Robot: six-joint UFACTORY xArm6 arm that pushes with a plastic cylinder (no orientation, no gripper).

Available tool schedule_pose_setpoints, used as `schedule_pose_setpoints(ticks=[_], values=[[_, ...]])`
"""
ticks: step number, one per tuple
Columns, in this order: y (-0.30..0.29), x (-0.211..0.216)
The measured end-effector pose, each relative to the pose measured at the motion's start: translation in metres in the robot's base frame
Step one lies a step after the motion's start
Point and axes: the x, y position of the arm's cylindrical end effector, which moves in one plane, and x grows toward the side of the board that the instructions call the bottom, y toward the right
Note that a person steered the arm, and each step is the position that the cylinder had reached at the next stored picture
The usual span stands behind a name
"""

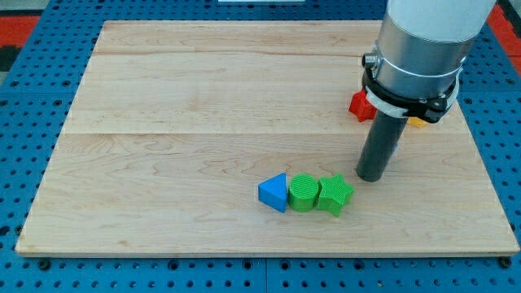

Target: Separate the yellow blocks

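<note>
While I scan up from the view's bottom edge, the first thing I meet is a strip of blue pegboard, then the pale wooden table [163,114] sitting on that pegboard [24,163] with a red patch [32,32] at the view's top left. Nearest me there's a tight row of three blocks: a blue triangle [274,192] on the view's left, a green cylinder [304,192] touching it in the middle, and a green star-shaped block [334,194] touching the cylinder on the view's right.

Just past that row, up and to the view's right of the green star-shaped block, my tip [370,177] rests on the table, close to the star-shaped block but not touching it as far as I can tell. This rig carries no hand, just the dark rod, so there's nothing to be clenched or released.

Further back, the arm's big grey housing [419,41] covers a lot. Peeking out on its left is a red block [359,106], shape hard to read. On the housing's right, a sliver of one yellow block [417,123] shows under the black collar, mostly hidden, shape unclear. I can't see a second yellow block from here. Red and yellow both sit well apart from the row of three, beyond my tip.
</note>
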Motion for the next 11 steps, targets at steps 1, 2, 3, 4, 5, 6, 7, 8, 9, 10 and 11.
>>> schedule_pose_setpoints(ticks=[1, 2, 3, 4, 5, 6, 7, 8, 9, 10, 11], values=[[0.019, -0.002], [0.026, -0.002], [0.026, -0.002], [0.032, 0.002], [0.04, 0.019], [0.04, 0.024], [0.059, 0.021], [0.142, -0.024], [0.192, -0.098], [0.168, -0.116], [0.131, -0.118]])
